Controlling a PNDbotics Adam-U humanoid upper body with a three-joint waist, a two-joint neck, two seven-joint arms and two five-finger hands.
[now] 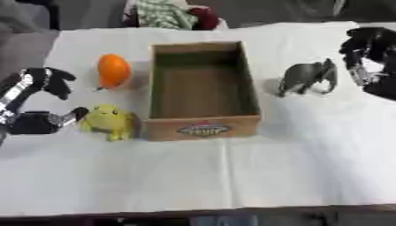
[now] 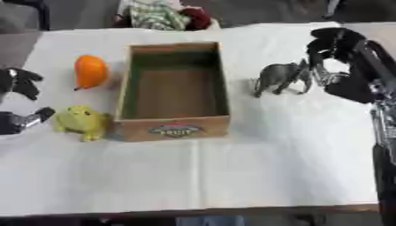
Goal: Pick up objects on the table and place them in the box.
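An open cardboard box [image 1: 203,126] stands mid-table with nothing inside. Left of it lie an orange fruit-shaped toy [image 1: 113,69] and, nearer me, a yellow frog-like toy [image 1: 108,121]. My left hand [image 1: 40,101] is open beside the yellow toy, its thumb tip just touching or nearly touching it, its fingers raised farther back. A grey elephant toy [image 2: 281,77] stands right of the box. My right hand [image 2: 340,57] hovers just right of the elephant, fingers curved around empty space, not holding it.
The white cloth-covered table [image 1: 232,176] runs to a front edge at the bottom. Bundled green-checked and red fabric [image 1: 170,14] lies beyond the far edge.
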